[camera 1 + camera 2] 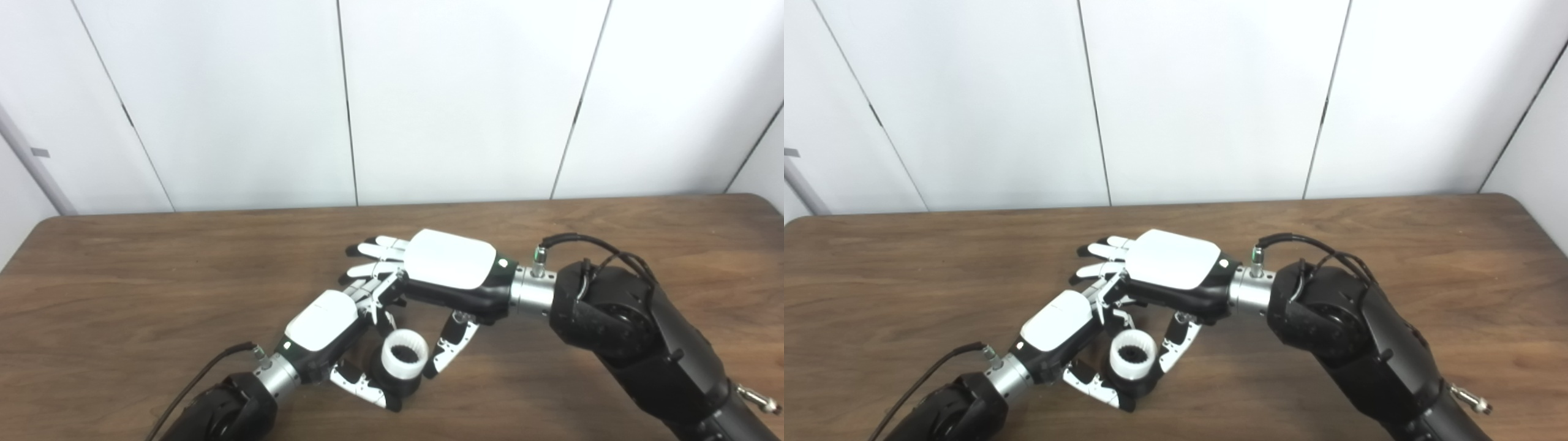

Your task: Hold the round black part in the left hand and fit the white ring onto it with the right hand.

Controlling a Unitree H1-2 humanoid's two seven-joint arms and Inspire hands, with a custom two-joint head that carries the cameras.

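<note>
My left hand [321, 327] is shut on the round black part [404, 384], held just above the table near the front. The white toothed ring [404, 356] sits on top of the black part, its dark hole facing up. My right hand [450, 263] hovers above and behind it, palm down, with its fingers [373, 251] stretched out to the left over my left hand. Its thumb [450, 346] points down just right of the ring; I cannot tell whether it touches. The right hand holds nothing.
The brown wooden table [153, 294] runs the full width, with white wall panels [245, 92] behind its far edge. A black cable [196, 383] trails from the left wrist. The bulky right forearm [631, 331] fills the lower right.
</note>
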